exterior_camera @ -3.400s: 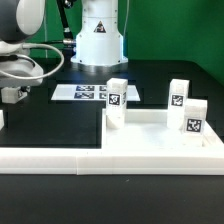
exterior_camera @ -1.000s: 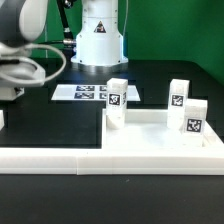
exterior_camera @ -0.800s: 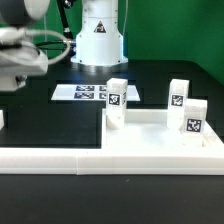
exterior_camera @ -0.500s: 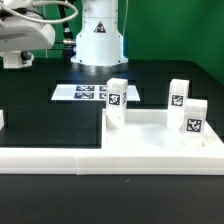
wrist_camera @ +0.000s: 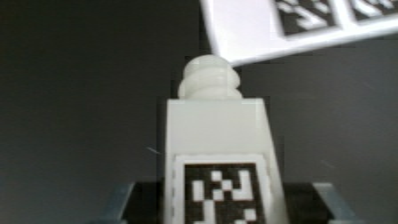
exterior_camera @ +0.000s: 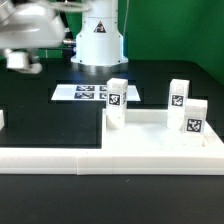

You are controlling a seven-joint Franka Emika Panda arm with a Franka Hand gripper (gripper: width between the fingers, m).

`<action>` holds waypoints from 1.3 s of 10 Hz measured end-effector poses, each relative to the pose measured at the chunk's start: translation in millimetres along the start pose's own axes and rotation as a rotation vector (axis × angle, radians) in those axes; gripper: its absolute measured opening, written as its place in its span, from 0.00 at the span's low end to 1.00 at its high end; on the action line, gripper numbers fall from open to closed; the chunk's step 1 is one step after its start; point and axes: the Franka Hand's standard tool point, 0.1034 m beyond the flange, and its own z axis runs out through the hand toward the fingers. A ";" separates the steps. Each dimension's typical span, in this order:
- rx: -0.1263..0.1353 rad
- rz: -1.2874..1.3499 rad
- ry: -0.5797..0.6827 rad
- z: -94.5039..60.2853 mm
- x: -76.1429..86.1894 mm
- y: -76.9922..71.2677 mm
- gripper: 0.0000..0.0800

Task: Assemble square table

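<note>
A black work table [exterior_camera: 60,125] is noted, fenced at the near side by long white border bars [exterior_camera: 50,158], with the marker board [exterior_camera: 82,92] lying flat near the robot base [exterior_camera: 97,35]. The gripper [exterior_camera: 20,60] is seen raised at the exterior view's left, well above the surface. In the wrist view a white block leg [wrist_camera: 217,150] is found pinched between the fingers [wrist_camera: 139,200], tag face toward the camera and its rounded peg pointing away from the wrist; the marker board lies far below and beyond that peg. The square slab [exterior_camera: 165,135] rests well apart from the gripper, toward the exterior view's right, with three further legs [exterior_camera: 117,95] standing on or beside it. The held leg is judged light, rigid and smooth-sided, so some slip under a loose grip is possible. A hold across the flat side faces, clear of the peg, is judged best
</note>
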 end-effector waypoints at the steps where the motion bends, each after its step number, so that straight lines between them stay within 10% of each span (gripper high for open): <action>1: -0.021 0.003 0.068 -22.9 10.8 -26.5 0.36; 3: -0.046 -0.019 0.209 -50.8 34.5 -66.0 0.36; 9: -0.086 -0.038 0.652 -48.6 48.4 -61.8 0.36; 13: 0.008 0.115 0.772 -43.1 91.1 -174.3 0.36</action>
